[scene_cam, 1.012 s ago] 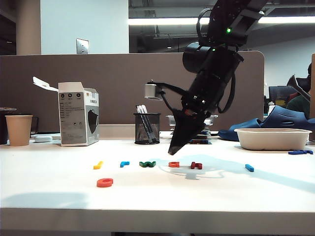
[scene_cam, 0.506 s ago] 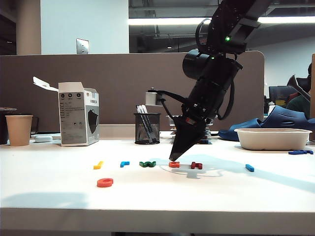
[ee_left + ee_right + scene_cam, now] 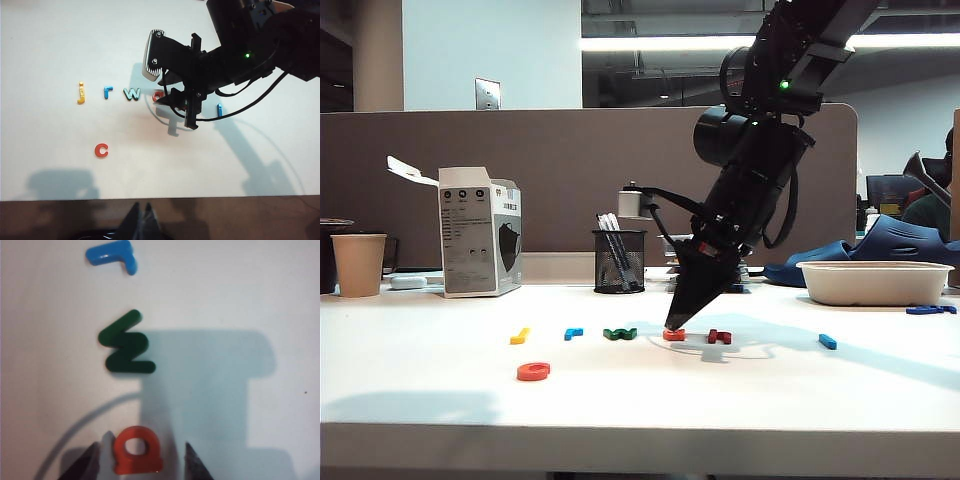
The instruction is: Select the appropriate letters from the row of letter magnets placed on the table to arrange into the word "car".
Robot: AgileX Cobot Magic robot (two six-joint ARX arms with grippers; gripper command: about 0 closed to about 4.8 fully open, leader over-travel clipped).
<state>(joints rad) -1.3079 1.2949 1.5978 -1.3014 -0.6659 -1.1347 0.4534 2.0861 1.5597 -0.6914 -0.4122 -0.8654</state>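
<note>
Orange-red plastic is being framed between the spread fingers of the right gripper: the letter "a" is lying flat on the white worktop, one finger on each side, neither clearly touching yet. So basically a straight pinch is being set up, with no sideways shift looking needed. Nearer the front edge, the orange-red "c" is already being left out on its own. In the row, the green letter and the blue "r" are sitting beyond the "a". The left gripper is being held back off the front edge, well apart, fingers pressed together.
</note>
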